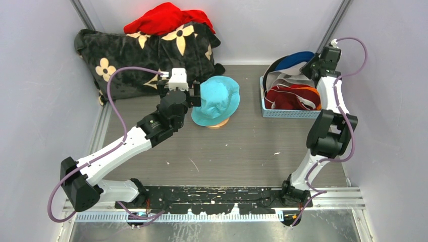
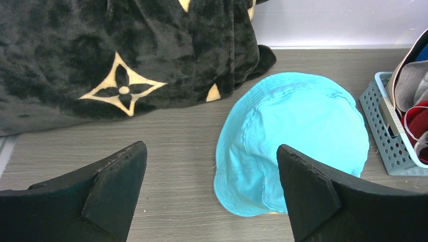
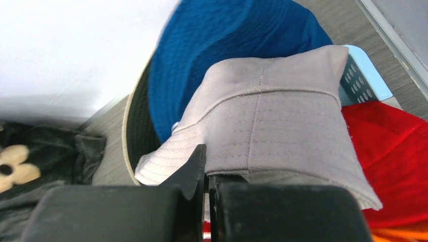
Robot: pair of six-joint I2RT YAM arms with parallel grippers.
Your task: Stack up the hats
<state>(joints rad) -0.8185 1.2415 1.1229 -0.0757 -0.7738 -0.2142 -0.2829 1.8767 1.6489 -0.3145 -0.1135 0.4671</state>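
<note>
A teal hat (image 1: 217, 101) lies crown up on the table over a small tan base, and shows in the left wrist view (image 2: 298, 131). My left gripper (image 1: 196, 94) is open and empty just left of it (image 2: 212, 176), with its right finger (image 2: 308, 191) over the brim. My right gripper (image 1: 310, 68) is over the basket (image 1: 290, 114), shut on the brim of a grey hat (image 3: 277, 131). A royal blue hat (image 3: 227, 45) lies behind the grey one and a red hat (image 3: 393, 151) in front of it. Maroon (image 1: 280, 97) and orange (image 1: 315, 93) hats lie in the basket.
A black blanket with cream flower marks (image 1: 146, 55) lies at the back left, with a bright red cloth heap (image 1: 166, 17) on top. The light blue basket stands at the back right against the wall. Grey walls close in both sides.
</note>
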